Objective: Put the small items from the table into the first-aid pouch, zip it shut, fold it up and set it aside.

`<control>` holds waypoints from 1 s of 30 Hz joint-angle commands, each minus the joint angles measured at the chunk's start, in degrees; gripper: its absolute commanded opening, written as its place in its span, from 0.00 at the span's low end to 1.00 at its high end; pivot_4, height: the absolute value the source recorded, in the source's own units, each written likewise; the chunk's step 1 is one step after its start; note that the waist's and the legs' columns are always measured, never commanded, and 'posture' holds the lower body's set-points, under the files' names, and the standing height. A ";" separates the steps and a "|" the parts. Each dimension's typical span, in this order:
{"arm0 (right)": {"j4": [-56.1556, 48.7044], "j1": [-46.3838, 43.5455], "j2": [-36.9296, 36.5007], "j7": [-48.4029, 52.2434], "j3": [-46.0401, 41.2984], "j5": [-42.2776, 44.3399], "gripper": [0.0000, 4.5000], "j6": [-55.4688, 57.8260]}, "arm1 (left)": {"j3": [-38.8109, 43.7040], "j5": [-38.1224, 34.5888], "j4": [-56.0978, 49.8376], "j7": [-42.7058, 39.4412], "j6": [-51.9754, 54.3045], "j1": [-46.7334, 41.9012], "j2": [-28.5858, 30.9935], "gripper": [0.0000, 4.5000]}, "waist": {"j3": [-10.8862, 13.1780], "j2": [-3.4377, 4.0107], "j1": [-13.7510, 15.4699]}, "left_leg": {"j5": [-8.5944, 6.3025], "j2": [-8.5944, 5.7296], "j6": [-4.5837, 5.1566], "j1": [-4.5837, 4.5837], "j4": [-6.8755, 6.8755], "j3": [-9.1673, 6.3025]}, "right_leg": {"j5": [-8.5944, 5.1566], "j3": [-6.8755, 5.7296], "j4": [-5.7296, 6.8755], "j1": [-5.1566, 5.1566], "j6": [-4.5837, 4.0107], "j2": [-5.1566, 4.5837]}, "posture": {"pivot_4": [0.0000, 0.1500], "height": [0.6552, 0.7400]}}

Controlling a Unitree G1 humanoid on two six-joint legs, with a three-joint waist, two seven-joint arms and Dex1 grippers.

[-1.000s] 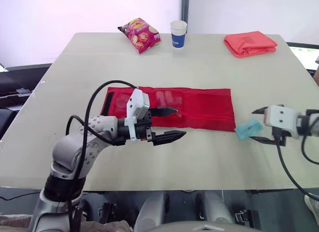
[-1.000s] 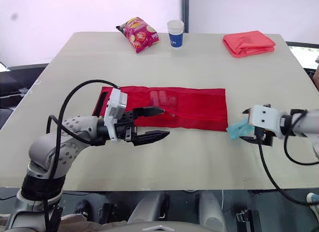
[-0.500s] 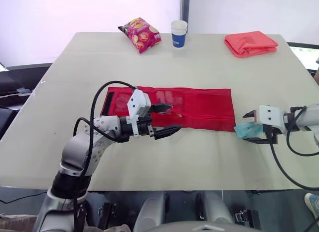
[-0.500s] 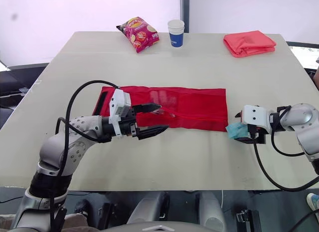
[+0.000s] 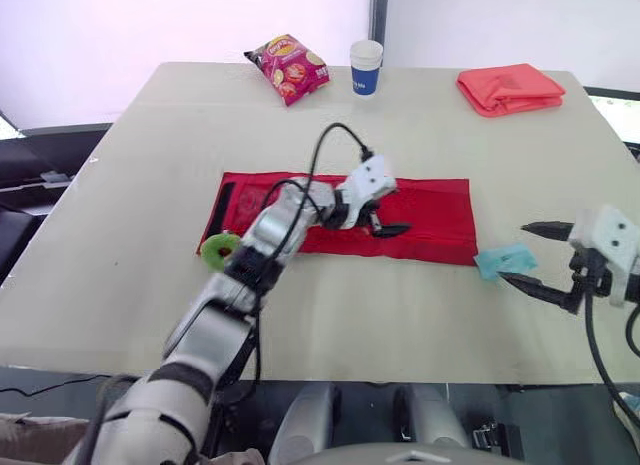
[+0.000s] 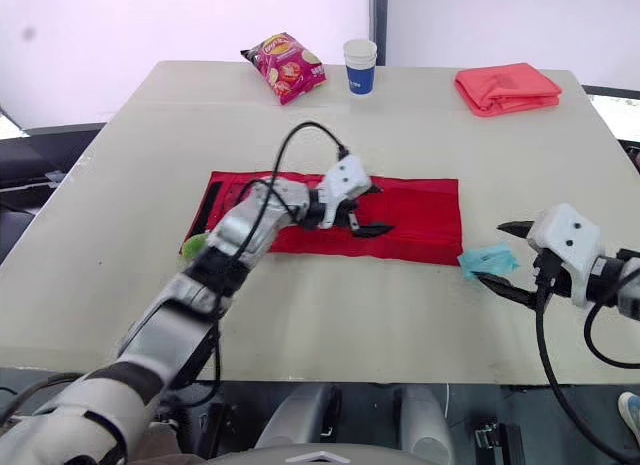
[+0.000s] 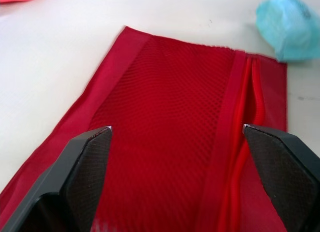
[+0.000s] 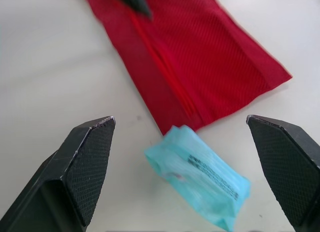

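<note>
Honestly, plenty of ways this could slip up. Starting on the left, the green ring [image 5: 219,249] sits on the table right against the near left corner of the red first-aid pouch [image 5: 430,207]. It isn't packed yet, and it's easy to shove away if an arm sweeps past it. The pouch lies flat and unfolded mid-table, and the left gripper [image 5: 388,223] hovers over its middle with the claw spread wide and nothing in it. Mesh that thin will probably bunch or drag if a finger catches it. I also can't tell how far the zip opening [image 7: 247,157] is parted, so stuffing things in may be fiddly. Further right, the teal packet [image 8: 197,177] lies on the table just off the pouch's right end. The right gripper [image 5: 511,251] has its claw gaping with the packet below and beyond the fingertips, gripping nothing. It's a soft crinkly wrapper, so my guess is a pinch at one corner lets it squirt out or twist.
</note>
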 commanded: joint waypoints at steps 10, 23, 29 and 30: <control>-15.40 9.68 2.77 -6.00 -28.96 23.43 1.00 9.21 | -2.84 11.86 18.70 -1.54 -14.82 -7.83 -7.13 0.99 | 0.01 -0.02 0.28 | -0.15 -0.01 0.26 0.01 0.03 -0.01 | 0.00 0.00 0.01 0.01 0.01 0.01 | 1.00 1.00; -15.87 15.50 -2.71 -12.02 -41.02 39.33 1.00 9.15 | -0.89 16.28 7.56 2.32 -13.02 -2.61 -3.44 0.99 | 0.01 -0.04 -0.33 | -0.17 0.05 0.29 0.02 0.01 0.00 | -0.01 0.03 0.05 0.02 0.01 0.02 | 1.00 1.00; -16.65 16.40 -4.52 -13.91 -36.29 38.21 1.00 7.76 | 0.84 15.10 9.64 3.40 -13.23 -2.63 -5.85 0.74 | 0.01 -0.04 -0.33 | -0.17 0.04 0.30 0.02 0.02 0.01 | -0.01 0.01 0.05 0.02 0.01 0.02 | 1.00 1.00; -16.64 16.38 -5.00 -14.21 -35.27 37.72 1.00 7.68 | 1.20 14.77 10.07 3.20 -13.60 -2.67 -6.06 0.63 | 0.01 -0.04 -0.35 | -0.17 0.04 0.30 0.02 0.03 0.01 | -0.01 0.01 0.05 0.02 0.02 0.03 | 1.00 1.00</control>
